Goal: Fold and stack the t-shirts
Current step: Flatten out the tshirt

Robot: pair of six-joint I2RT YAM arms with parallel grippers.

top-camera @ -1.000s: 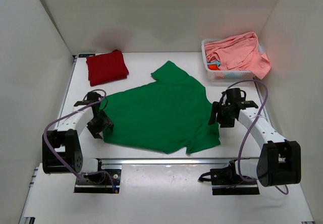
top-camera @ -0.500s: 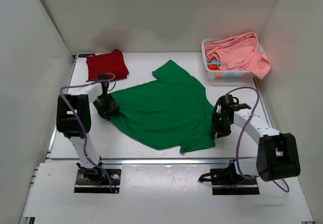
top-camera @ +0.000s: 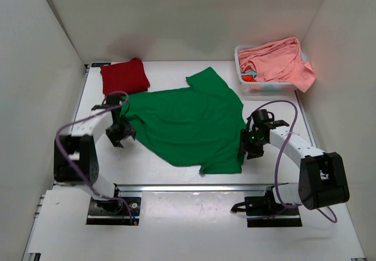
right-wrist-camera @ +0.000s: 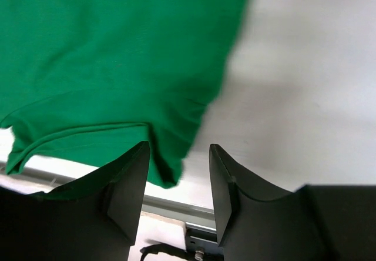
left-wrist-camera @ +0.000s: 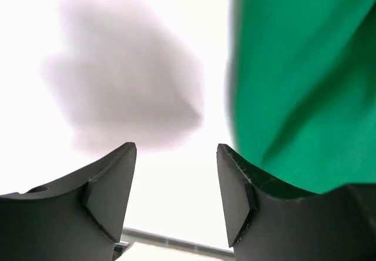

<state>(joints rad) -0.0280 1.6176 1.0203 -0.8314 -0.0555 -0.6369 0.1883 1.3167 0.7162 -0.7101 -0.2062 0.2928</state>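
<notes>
The bright green t-shirt (top-camera: 188,120) lies spread out on the white table, skewed. The dark red t-shirt (top-camera: 124,76) lies folded at the back left. The salmon pink t-shirt (top-camera: 276,61) is heaped in the basket. My left gripper (top-camera: 120,133) is open and empty, just left of the green shirt's left edge (left-wrist-camera: 305,79). My right gripper (top-camera: 247,149) is open and empty at the shirt's right hem; the cloth corner (right-wrist-camera: 170,167) shows between its fingers, not pinched.
The white lattice basket (top-camera: 264,86) stands at the back right by the wall. White walls close in the table on three sides. A metal rail (top-camera: 194,187) runs along the table's front edge.
The green shirt has turned clockwise and lies flatter. My left gripper has moved slightly toward the back; the right gripper moved slightly left.
</notes>
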